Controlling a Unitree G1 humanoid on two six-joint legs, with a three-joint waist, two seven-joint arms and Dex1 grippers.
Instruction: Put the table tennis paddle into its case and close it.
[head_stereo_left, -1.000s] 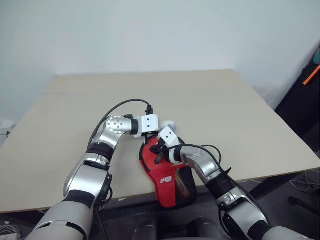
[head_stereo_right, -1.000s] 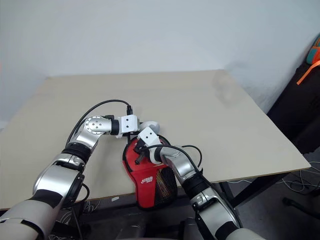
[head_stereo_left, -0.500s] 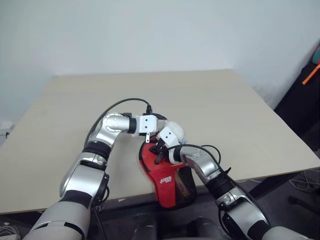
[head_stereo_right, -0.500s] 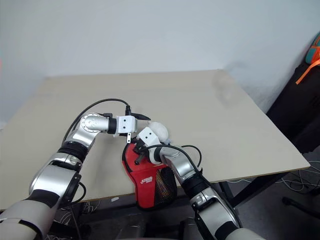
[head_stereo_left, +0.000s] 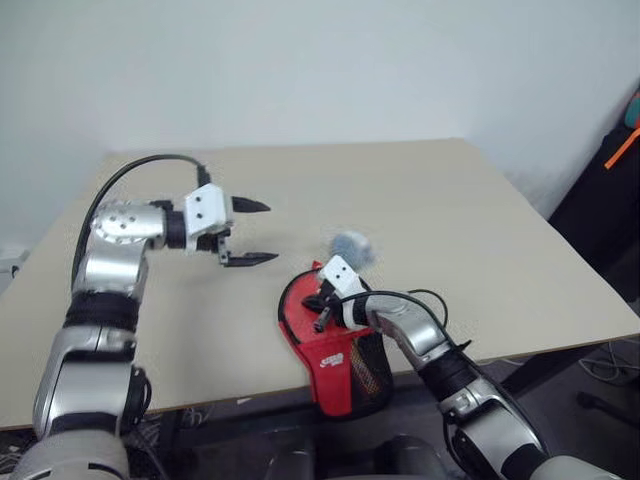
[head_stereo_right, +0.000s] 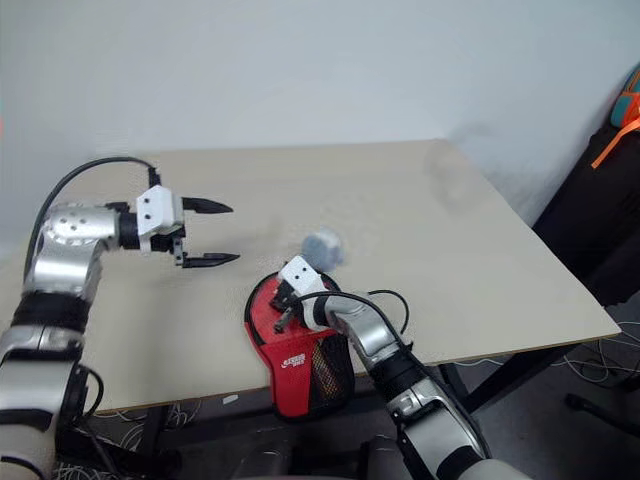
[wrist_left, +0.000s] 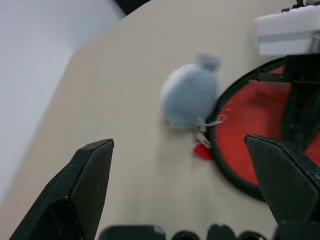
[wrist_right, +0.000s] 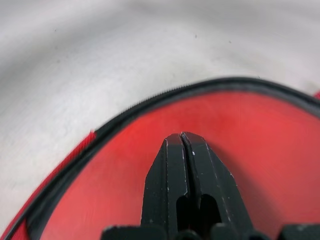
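Red paddle-shaped fabric case (head_stereo_left: 335, 345) overhanging table's (head_stereo_left: 480, 220) near edge; your right gripper (head_stereo_left: 322, 305), fingers pressed together, pinning it steady; left gripper (head_stereo_left: 250, 232) hovering spread, empty, left of bluish plush charm.

Pale beige table (head_stereo_left: 470, 210), plain matte top. Near its front edge, red case (head_stereo_left: 330, 350) with black zip edging, mesh end overhanging the edge. Just beyond the case's round end, small bluish-white plush charm (head_stereo_left: 350, 246), blurred.
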